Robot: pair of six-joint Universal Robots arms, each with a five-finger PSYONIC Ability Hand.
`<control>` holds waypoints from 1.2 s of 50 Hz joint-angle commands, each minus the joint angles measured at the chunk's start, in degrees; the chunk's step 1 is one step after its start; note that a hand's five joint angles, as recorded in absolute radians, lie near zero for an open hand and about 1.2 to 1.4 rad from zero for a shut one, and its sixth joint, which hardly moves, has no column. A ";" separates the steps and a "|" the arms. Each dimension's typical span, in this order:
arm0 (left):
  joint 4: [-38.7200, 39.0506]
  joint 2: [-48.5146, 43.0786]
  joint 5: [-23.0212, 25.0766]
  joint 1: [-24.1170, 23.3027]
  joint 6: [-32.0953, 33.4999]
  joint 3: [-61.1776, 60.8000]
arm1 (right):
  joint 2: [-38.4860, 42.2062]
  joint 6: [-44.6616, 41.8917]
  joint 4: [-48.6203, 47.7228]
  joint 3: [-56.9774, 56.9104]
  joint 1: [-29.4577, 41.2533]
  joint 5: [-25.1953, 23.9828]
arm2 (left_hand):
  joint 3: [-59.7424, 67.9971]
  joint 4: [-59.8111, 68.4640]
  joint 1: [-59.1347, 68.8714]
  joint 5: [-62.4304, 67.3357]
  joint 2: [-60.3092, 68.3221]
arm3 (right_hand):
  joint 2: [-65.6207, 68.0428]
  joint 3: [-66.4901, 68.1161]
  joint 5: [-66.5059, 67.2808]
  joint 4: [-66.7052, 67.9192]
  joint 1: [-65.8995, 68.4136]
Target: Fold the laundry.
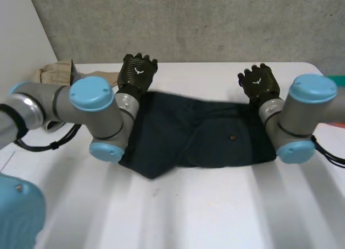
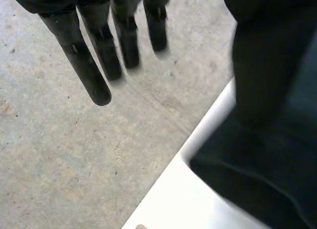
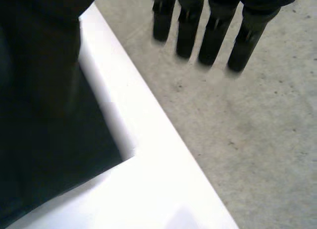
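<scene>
A dark navy garment (image 1: 205, 133) is held up between my hands over the middle of the white table (image 1: 215, 211), with a small button on its top layer. My left hand (image 1: 137, 71) holds the garment's far left corner, and my right hand (image 1: 260, 83) its far right corner. In the left wrist view the fingers (image 2: 99, 50) are straight, reaching past the table's far edge with the cloth (image 2: 267, 179) held by the thumb. The right wrist view shows straight fingers (image 3: 213, 35) too, the cloth (image 3: 44, 140) held by the thumb.
A beige piece of laundry (image 1: 56, 72) lies at the far left of the table, behind my left arm. Something teal (image 1: 337, 81) sits at the table's right edge. A grey wall stands beyond the far edge.
</scene>
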 commanded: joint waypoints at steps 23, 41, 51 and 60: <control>-0.33 28.10 3.85 -5.34 -13.52 -31.07 | -23.49 11.00 22.63 28.05 -5.74 -6.57 | -19.44 -29.20 -10.40 -18.63 -19.07 | 6.24 4.72 5.80 4.59 8.83; -0.24 27.31 4.65 -4.82 -15.64 -32.13 | -13.73 10.82 6.25 29.11 -7.84 -5.45 | -19.44 -29.20 -10.40 -18.63 -19.07 | 60.68 59.16 60.24 59.03 63.28; -0.33 30.03 4.56 -4.73 -15.56 -33.62 | -28.32 -2.60 8.19 33.86 -16.10 -4.21 | -19.44 -29.20 -10.40 -18.63 -19.07 | 60.68 59.16 60.24 59.03 63.28; -0.15 32.58 4.47 -3.76 -15.64 -36.09 | -29.03 -16.60 4.59 30.53 -4.36 -5.35 | -19.44 -29.20 -10.40 -18.63 -19.07 | 60.68 59.16 60.24 59.03 63.28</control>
